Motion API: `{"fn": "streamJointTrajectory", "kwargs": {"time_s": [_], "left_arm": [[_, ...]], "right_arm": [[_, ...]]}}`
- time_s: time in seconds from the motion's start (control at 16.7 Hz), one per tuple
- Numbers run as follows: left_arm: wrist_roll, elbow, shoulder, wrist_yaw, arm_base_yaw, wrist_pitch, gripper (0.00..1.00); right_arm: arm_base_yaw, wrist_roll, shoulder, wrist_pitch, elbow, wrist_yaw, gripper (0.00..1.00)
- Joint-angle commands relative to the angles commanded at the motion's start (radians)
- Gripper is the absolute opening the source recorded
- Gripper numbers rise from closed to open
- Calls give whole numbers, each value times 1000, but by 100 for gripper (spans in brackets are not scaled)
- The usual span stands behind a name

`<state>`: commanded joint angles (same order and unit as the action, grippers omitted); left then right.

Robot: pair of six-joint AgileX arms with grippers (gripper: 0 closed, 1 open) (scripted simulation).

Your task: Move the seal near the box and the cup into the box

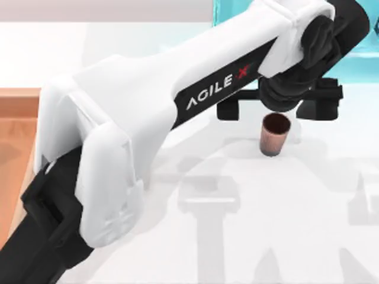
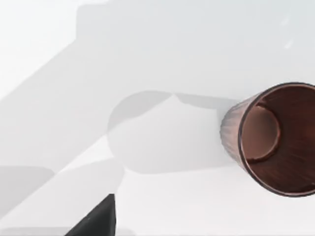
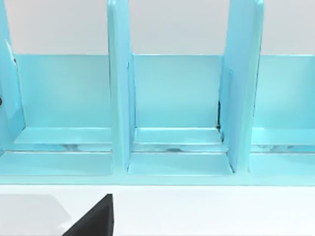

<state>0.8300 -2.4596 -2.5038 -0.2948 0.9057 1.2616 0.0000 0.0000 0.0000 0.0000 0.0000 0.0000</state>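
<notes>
The cup (image 1: 275,134) is standing upright on the white table (image 1: 249,236), right of centre toward the far side, mouth open upward. The left gripper (image 1: 278,109) is hovering just above and beyond it, fingers spread wide and gripping nothing, not touching the cup. The left arm (image 1: 177,118) is stretching diagonally from the near left across the table. The box (image 1: 18,136) is lying at the left edge, well apart from the cup. A cyan shelf (image 3: 177,98) is standing along the far side, facing the right wrist camera.
</notes>
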Motion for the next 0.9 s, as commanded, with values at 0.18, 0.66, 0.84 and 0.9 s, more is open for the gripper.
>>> {"fn": "streamJointTrajectory", "kwargs": {"time_s": [0.18,0.66,0.84,0.9], "left_arm": [[-2,5,0,3,-3,-2,100],[-44,98,-95,13,-43,-207,100],[-47,104,-102,14,-46,-219,100],[-47,104,-102,14,-46,-219,100]], "right_arm": [[0,0,0,0,0,0,100],[0,0,0,0,0,0,100],[0,0,0,0,0,0,100],[0,0,0,0,0,0,100]]}}
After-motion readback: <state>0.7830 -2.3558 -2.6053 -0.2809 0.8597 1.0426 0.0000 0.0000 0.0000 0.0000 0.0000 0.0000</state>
